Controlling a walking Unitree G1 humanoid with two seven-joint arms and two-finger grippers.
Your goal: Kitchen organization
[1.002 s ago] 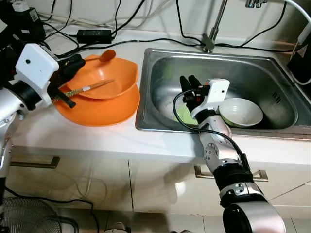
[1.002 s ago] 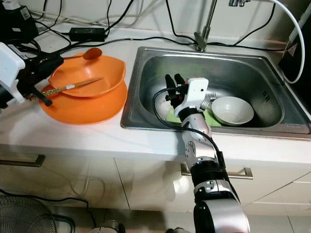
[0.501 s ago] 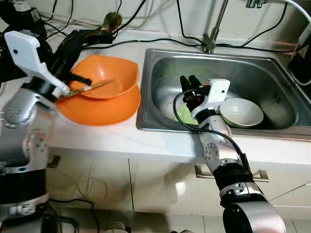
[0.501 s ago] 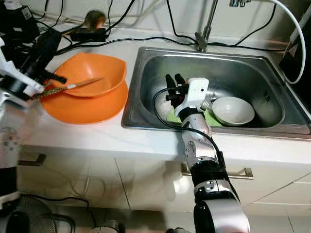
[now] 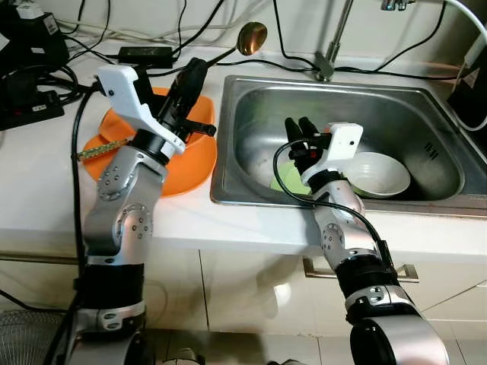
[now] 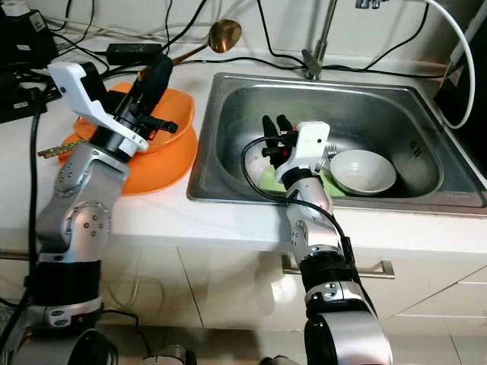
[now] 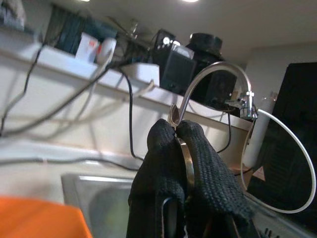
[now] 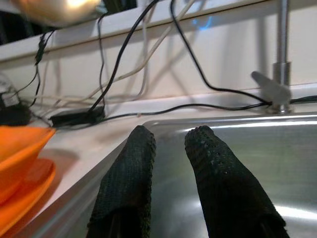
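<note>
Left gripper [image 5: 192, 78] raised over the orange bowls [image 5: 171, 163], fingers clamped on a spoon [image 5: 251, 37] by its handle; spoon bowl sticks out toward the back wall, above the counter [image 5: 46, 190] by the sink [image 5: 449, 163] corner. Chopsticks [image 5: 95, 150] lie across the bowl rim. Right gripper [image 5: 298, 128] hovers above the sink, fingers slightly apart, empty, near a white bowl [image 5: 378, 174] and what may be a green plate [image 5: 283, 179], partly hidden.

Risks: the long spoon could pivot in the grip, or catch the cables [image 5: 228, 62] or faucet [image 5: 335, 38] if swung.
</note>
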